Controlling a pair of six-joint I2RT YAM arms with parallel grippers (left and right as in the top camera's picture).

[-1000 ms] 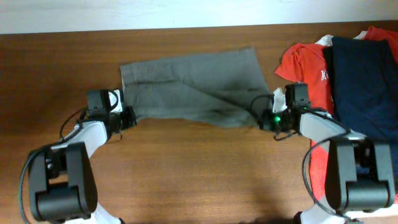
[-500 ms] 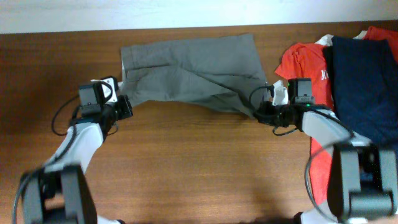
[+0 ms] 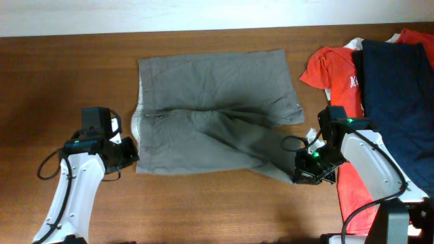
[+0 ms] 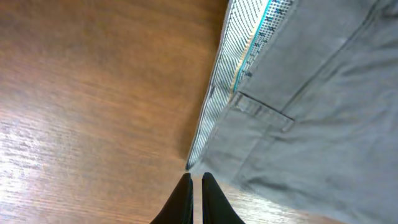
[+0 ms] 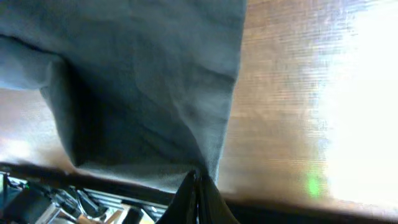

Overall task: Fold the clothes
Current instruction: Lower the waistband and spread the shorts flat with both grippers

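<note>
At the middle of the wooden table, the grey-khaki shorts are lying spread out. Their long axis is running from 9 o'clock to 3 o'clock, the waistband with its pale lining sitting at the 9 o'clock end and the two leg hems at the 3 o'clock end. The near leg is slanting toward 4 o'clock.

The left gripper is hovering at the waistband's near corner. In the left wrist view its fingers are closing to a thin slit right at that corner, and whether any cloth is caught between them cannot be told. The right gripper is pinching the near leg's hem corner, and in the right wrist view its fingers are pressing together on the fabric edge, with the cloth draping away from them.

Both grippers are in the air at the edge nearest the robot, so the body of the shorts is lying toward 12 o'clock from each. Each arm is nearer its own corner, which suggests a lengthwise fold carrying the near leg up over the far one.

An orange-red T-shirt and a dark navy garment are lying at 3 o'clock, just beside the right arm.
</note>
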